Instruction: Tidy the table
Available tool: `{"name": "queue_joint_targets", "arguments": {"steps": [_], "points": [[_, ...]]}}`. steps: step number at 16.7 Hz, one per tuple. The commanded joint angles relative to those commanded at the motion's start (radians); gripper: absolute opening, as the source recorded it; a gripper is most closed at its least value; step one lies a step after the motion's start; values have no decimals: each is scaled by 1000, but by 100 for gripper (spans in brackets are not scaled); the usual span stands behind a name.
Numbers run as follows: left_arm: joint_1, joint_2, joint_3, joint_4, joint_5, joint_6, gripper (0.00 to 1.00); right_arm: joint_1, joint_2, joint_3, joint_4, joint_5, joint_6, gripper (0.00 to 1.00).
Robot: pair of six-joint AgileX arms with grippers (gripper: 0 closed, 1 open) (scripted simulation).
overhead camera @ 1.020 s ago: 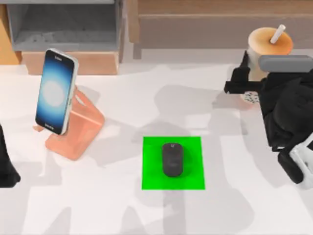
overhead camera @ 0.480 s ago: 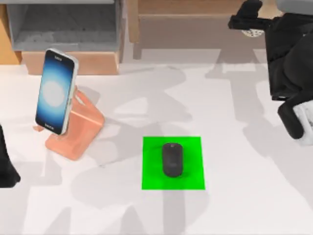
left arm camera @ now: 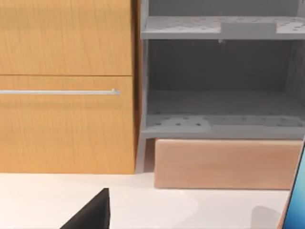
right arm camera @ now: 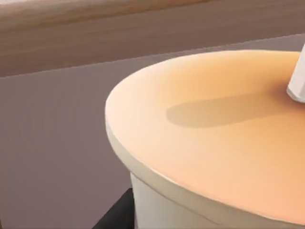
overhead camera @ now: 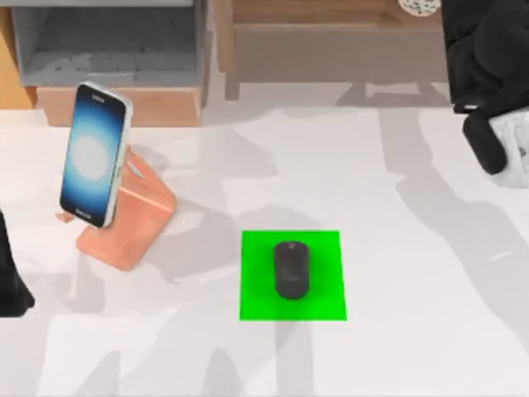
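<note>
- Left arm (overhead camera: 10,273): parked far left of the green patch (overhead camera: 256,248), at the bench edge. Left tool (left arm camera: 93,217) shows as a dark sliver in the left wrist view, so I can't tell its state.
- Phone (overhead camera: 95,153): left of the patch and a bit beyond it, propped upright on a salmon stand (overhead camera: 136,211). My read is glass face, slick and top-heavy. Pinch the long edges, not the screen, or the stand may tip with it.
- Shelf unit (overhead camera: 107,45): beyond the patch, to the left. It has a grey compartment, with wood panels beside it in the left wrist view.
- Bench (overhead camera: 413,331): white matte top running out from the patch on every side. Judged rigid, heavy and smooth, with nothing on it to grip. Don't grab it; work the items sitting on it. The low-friction surface means a nudged item probably slides.
- Mouse (overhead camera: 291,270): dark, sitting dead centre on the patch. Likely a light hard shell with rounded, slippery flanks. Grip across the narrow waist.
- Cup (right arm camera: 214,133): beyond the patch, far right, off the bench, with its base (overhead camera: 417,7) just in frame over the wooden ledge (overhead camera: 331,37). Orange lid, straw (right arm camera: 298,81) poking out.
- Right tool (overhead camera: 445,16): beyond the patch, far right, pinching the cup by the wall below the lid as far as I can judge. Thin wall, probably crushable and sloshy, so keep it upright with a moderate squeeze.
</note>
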Motion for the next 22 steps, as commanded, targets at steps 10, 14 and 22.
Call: {"name": "queue_joint_targets", "arguments": {"steps": [10, 14, 22], "points": [[0, 0, 0, 0, 0, 0, 100, -27, 80, 241, -340, -28, -9, 0], [0, 0, 0, 0, 0, 0, 100, -30, 90, 315, -469, -36, -16, 0], [0, 0, 0, 0, 0, 0, 100, -33, 93, 403, -632, -47, -26, 0]]}}
